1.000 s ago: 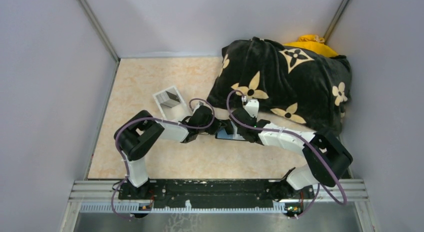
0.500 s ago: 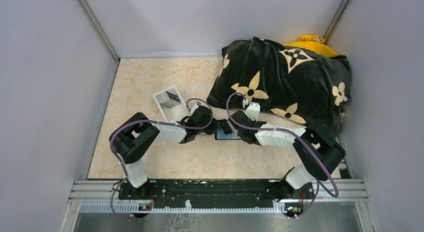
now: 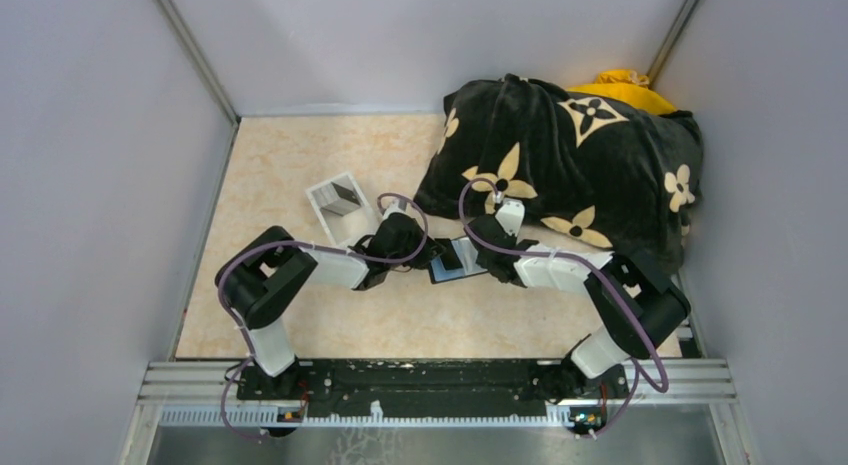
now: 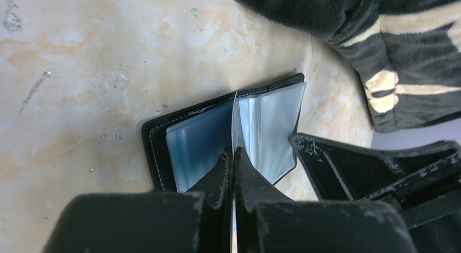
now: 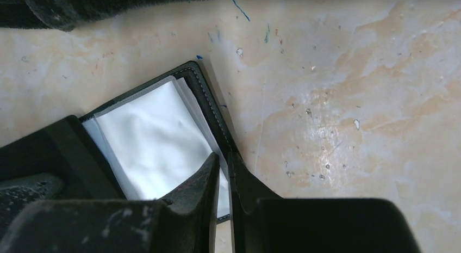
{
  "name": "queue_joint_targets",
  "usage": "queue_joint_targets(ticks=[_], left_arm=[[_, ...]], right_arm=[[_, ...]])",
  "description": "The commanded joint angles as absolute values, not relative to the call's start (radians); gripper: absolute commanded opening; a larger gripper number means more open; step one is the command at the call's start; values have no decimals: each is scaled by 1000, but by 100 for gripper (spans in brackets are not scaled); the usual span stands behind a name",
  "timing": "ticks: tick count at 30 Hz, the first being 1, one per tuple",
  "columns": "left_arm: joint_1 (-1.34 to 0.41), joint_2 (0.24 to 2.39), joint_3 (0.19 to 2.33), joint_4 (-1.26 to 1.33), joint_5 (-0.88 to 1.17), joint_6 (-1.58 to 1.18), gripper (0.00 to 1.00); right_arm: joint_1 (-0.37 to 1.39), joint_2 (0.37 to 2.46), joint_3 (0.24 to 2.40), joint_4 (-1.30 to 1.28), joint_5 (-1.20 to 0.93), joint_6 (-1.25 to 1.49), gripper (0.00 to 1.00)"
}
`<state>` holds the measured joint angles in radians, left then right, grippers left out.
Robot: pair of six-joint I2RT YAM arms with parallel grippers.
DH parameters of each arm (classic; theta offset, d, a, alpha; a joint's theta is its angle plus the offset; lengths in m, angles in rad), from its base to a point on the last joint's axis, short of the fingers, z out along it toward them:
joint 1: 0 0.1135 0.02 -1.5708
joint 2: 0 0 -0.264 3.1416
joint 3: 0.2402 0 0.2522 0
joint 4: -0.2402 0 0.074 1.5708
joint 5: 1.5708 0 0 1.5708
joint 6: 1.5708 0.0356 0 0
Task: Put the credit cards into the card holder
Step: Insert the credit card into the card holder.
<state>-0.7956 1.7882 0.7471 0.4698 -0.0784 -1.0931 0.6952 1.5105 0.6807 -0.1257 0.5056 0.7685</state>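
Note:
The black card holder (image 3: 452, 262) lies open on the table between my two grippers. In the left wrist view its black cover (image 4: 154, 149) frames clear sleeves, and a blue card (image 4: 195, 149) shows inside the left sleeve. My left gripper (image 4: 234, 153) is shut on a thin clear sleeve page (image 4: 236, 119) that stands on edge. In the right wrist view my right gripper (image 5: 224, 159) is shut on the holder's black cover edge (image 5: 209, 98), beside the pale sleeves (image 5: 149, 136). From above, the left gripper (image 3: 428, 255) and the right gripper (image 3: 478, 253) face each other across the holder.
A big black flower-patterned cushion (image 3: 570, 165) lies right behind the holder, with something yellow (image 3: 620, 85) behind it. A pale grey tray-like box (image 3: 338, 203) stands just left of my left wrist. Grey walls enclose the table on three sides.
My right gripper has shifted slightly toward the far side and right, and the card holder has moved and turned a little with it. The left gripper has hardly moved.

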Motion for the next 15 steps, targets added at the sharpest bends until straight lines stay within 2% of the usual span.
queue_joint_targets(ticks=[1,6,15], left_arm=[[-786,1840,682,597,20,-1021,0],[-769,1885,635,790,104,-1060,0],[-749,1917,593,934,159,-1105,0]], right_arm=[[688,1576,647,-149,422,743,11],[688,1590,649,-142,415,734,11],[687,1617,649,-125,403,732,10]])
